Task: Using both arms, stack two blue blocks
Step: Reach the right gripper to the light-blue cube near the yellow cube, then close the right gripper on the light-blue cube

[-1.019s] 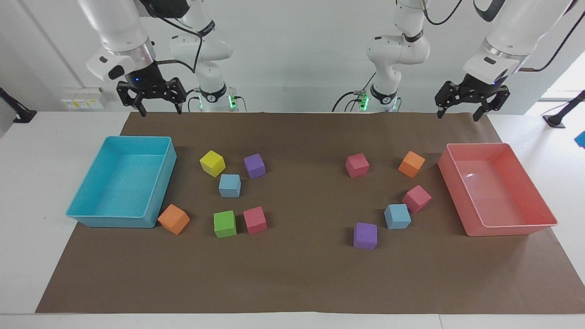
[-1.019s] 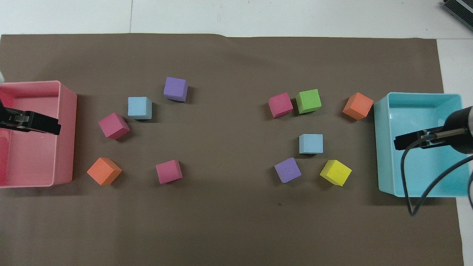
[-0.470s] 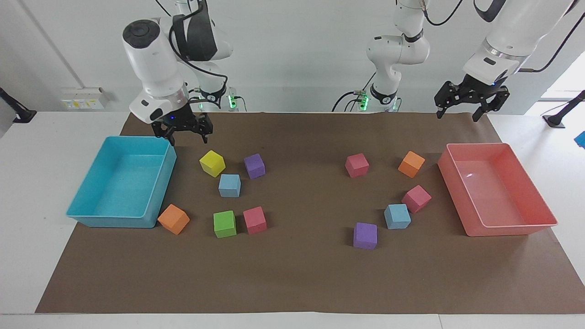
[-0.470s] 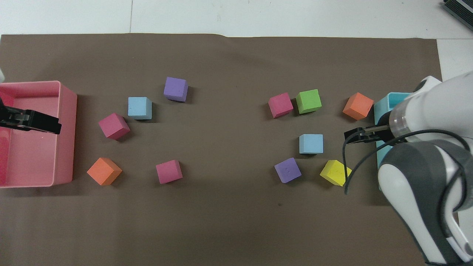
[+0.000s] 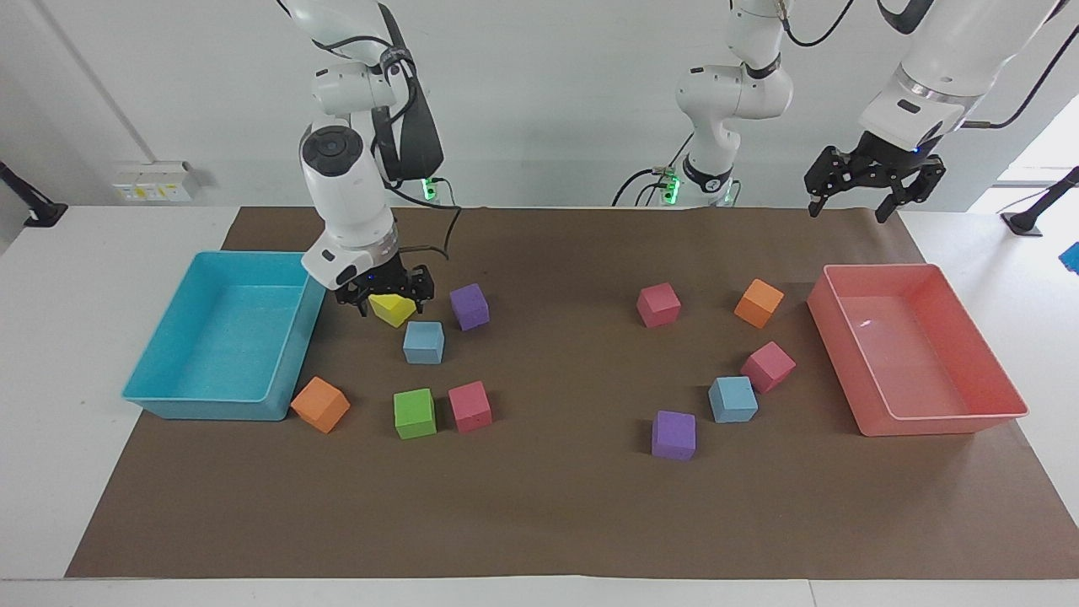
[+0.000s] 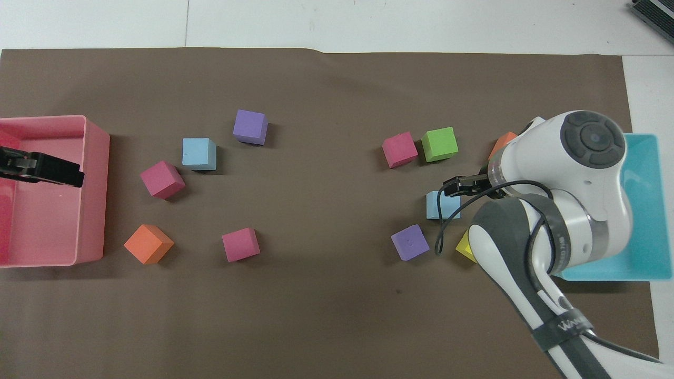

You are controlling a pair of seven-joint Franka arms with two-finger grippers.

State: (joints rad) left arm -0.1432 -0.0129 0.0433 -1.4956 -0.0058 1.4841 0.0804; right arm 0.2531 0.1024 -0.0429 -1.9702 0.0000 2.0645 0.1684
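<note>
One blue block (image 5: 423, 342) (image 6: 439, 208) lies on the brown mat near the turquoise tray, with a yellow cube (image 5: 393, 311) beside it. The other blue block (image 5: 732, 399) (image 6: 199, 153) lies toward the left arm's end, between a pink cube and a purple one. My right gripper (image 5: 386, 297) (image 6: 453, 185) hangs open well above the blue block near the turquoise tray; the yellow cube shows behind its fingers in the facing view. The arm hides part of the nearby blue block in the overhead view. My left gripper (image 5: 851, 202) (image 6: 76, 176) waits open, high over the pink tray's end.
A turquoise tray (image 5: 202, 409) stands at the right arm's end and a pink tray (image 5: 927, 421) at the left arm's end. Purple (image 5: 469, 305), green (image 5: 415, 413), red (image 5: 469, 406) and orange (image 5: 320, 405) cubes ring the first blue block. Several more cubes surround the other.
My right arm has swung down from above the turquoise tray's corner to well above the blue block near that tray. The left gripper has barely moved. No cube has shifted.
</note>
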